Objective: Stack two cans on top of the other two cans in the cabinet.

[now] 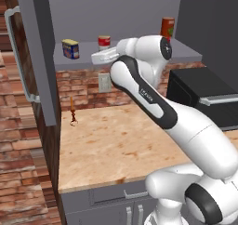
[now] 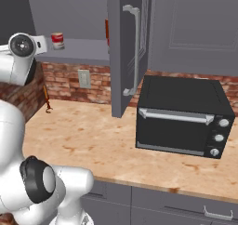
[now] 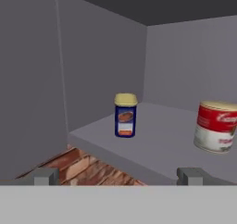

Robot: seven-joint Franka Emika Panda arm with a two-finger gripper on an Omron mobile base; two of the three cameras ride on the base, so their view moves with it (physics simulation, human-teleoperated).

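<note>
The grey cabinet's shelf (image 1: pixel 83 61) carries a squat blue can with a yellow lid (image 1: pixel 70 48) on its left and a red-and-white can (image 1: pixel 104 42) near the middle. A tall orange-red can (image 1: pixel 168 27) stands far to the right. My gripper (image 3: pixel 119 176) is open and holds nothing. It hovers just in front of the shelf edge, facing into the cabinet. In the hand view the blue can (image 3: pixel 125 115) stands straight ahead, farther along the shelf (image 3: pixel 157 149), and the red-and-white can (image 3: pixel 215 127) is nearer, to the right. The right base view shows the red-and-white can (image 2: pixel 57 40) beside my wrist.
The cabinet doors (image 1: pixel 39 56) (image 2: pixel 128 47) stand open on both sides, each with a curved silver handle. A black toaster oven (image 2: pixel 183 117) sits on the counter (image 1: pixel 116 145) to the right. A small orange object (image 1: pixel 72 112) stands by the brick back wall. Drawers (image 1: pixel 121 196) are below.
</note>
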